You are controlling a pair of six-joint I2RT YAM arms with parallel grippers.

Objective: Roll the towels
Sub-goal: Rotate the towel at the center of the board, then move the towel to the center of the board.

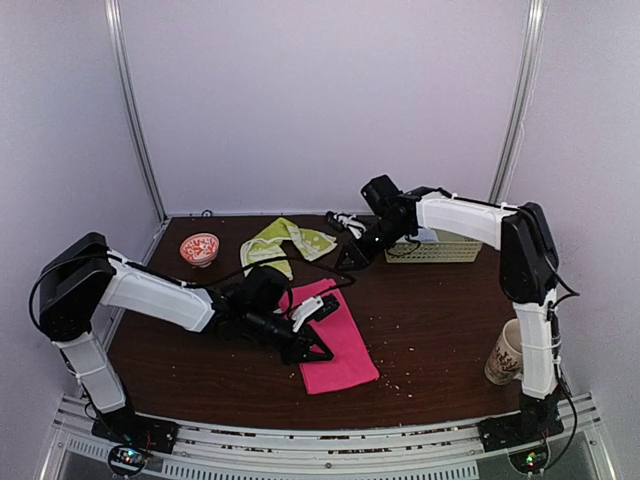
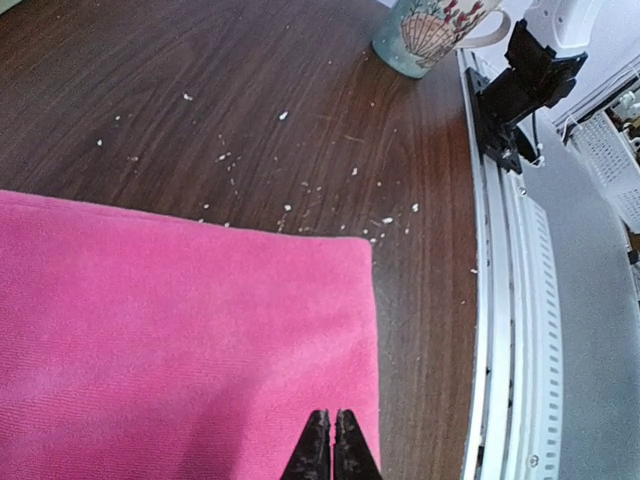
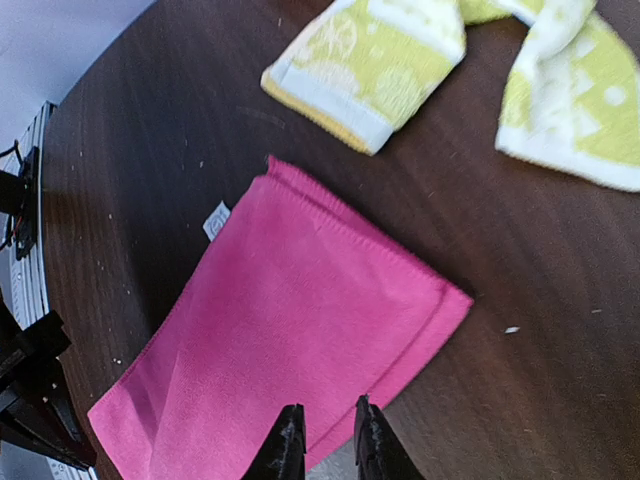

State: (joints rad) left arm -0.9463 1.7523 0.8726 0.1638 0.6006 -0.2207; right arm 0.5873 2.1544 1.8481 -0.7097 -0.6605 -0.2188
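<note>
Hot-pink towel [image 1: 348,362], lying flat and unrolled on your dark wood desk [image 1: 430,320], with the yellow-green patterned cloth [image 1: 283,243] crumpled behind it near the back, the two not touching. Your left hand [image 2: 333,440] is closed, tips together over the pink towel close to one edge. Your right hand [image 3: 327,440] hangs above the desk, jaws narrowly apart, holding nothing.

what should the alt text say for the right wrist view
A hot-pink towel lies flat on a dark wooden table, with a crumpled yellow-green patterned cloth beyond it. The right gripper, slightly open and empty, shows at the bottom edge above the towel.
</note>
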